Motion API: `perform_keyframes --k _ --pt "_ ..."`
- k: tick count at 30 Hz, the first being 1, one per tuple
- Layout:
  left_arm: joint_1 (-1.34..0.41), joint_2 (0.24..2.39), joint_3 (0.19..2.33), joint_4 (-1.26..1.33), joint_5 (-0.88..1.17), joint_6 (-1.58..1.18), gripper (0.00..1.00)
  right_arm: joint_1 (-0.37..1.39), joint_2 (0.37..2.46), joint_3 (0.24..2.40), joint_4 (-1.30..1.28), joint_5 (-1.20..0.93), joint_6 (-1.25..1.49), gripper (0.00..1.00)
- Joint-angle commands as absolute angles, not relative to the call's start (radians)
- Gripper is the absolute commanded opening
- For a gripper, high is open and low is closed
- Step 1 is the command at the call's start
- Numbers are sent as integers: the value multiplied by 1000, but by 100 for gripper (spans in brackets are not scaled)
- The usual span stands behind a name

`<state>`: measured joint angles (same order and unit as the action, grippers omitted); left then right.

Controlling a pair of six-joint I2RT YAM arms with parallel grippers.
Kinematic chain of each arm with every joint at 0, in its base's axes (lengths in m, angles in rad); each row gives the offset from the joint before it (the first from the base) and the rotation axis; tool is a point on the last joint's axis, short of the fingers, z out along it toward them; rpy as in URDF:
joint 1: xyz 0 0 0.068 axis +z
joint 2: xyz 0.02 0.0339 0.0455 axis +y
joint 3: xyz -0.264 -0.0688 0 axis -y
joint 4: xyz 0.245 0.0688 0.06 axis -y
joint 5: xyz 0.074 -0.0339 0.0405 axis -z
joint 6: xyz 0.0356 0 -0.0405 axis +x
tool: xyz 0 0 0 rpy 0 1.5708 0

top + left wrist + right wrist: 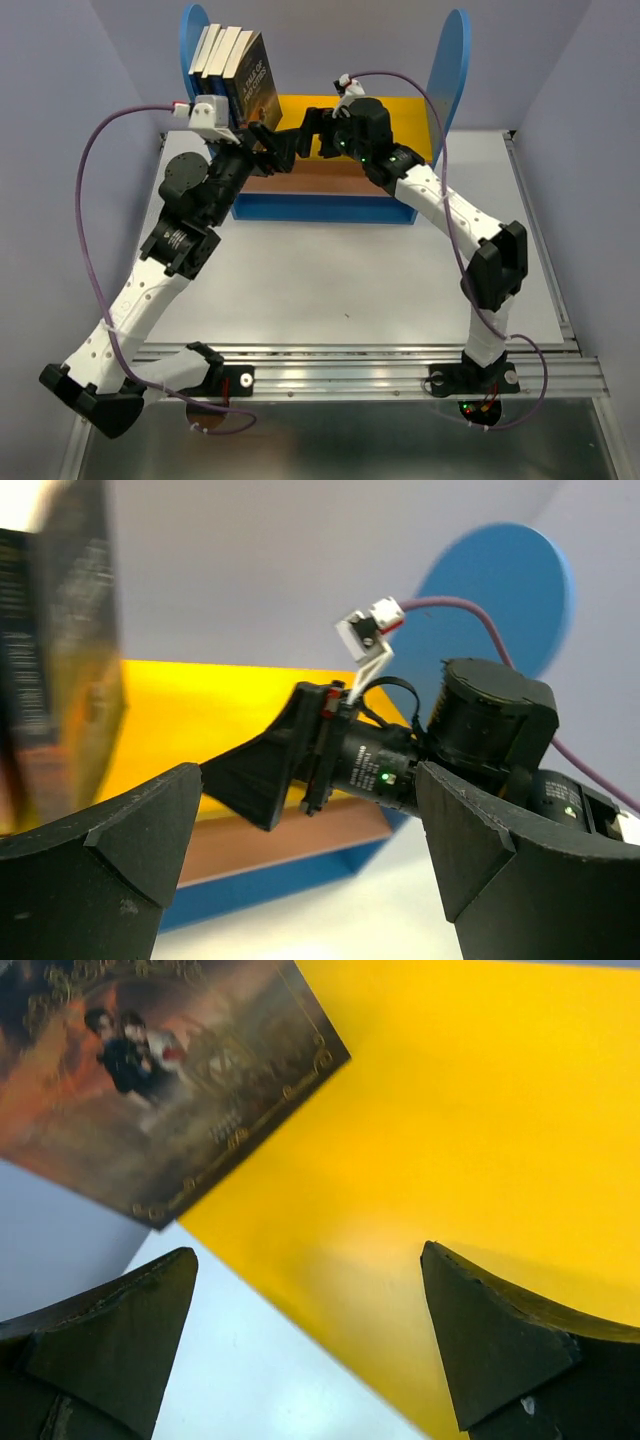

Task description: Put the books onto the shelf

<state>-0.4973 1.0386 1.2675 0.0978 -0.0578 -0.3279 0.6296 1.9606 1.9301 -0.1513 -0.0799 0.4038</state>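
Observation:
Several books (232,62) stand in a row on the yellow upper board (400,115) of the shelf (455,55), leaning against its left blue panel. The outermost has a dark illustrated cover (170,1070) and appears blurred at the left of the left wrist view (60,650). My right gripper (308,135) hovers over the upper board just right of the books. It is open and empty (310,1350). My left gripper (272,148) is in front of the books, also open with nothing in it (310,830), and faces the right gripper's fingers (260,775).
The brown lower board (280,845) and blue base (320,208) lie below the grippers. The shelf's right panel (500,590) stands behind the right arm. White tabletop (340,280) stretches in front of the shelf, ending at a metal rail (350,375).

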Motion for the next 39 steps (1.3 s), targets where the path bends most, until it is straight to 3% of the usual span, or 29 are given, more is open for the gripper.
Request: perform_keyframes --k 1,9,17,25,29,39 --pt "-630 1072 1368 80 -123 -256 99 629 1803 1771 -247 -28 362 100" --pt "-655 1221 1446 77 -182 -313 99 629 1467 1399 -271 117 371 100" --pt "-655 1394 1574 16 -282 -275 99 629 1205 1174 -265 -57 348 100" --pt "-649 1563 1726 -107 -573 -304 99 629 1095 1140 -308 67 345 100" --pt "-601 1588 1752 -152 -575 -318 99 629 1078 1131 -324 109 344 100" --pt "-512 1609 1691 23 -594 -222 99 629 1080 1143 -325 144 341 100"
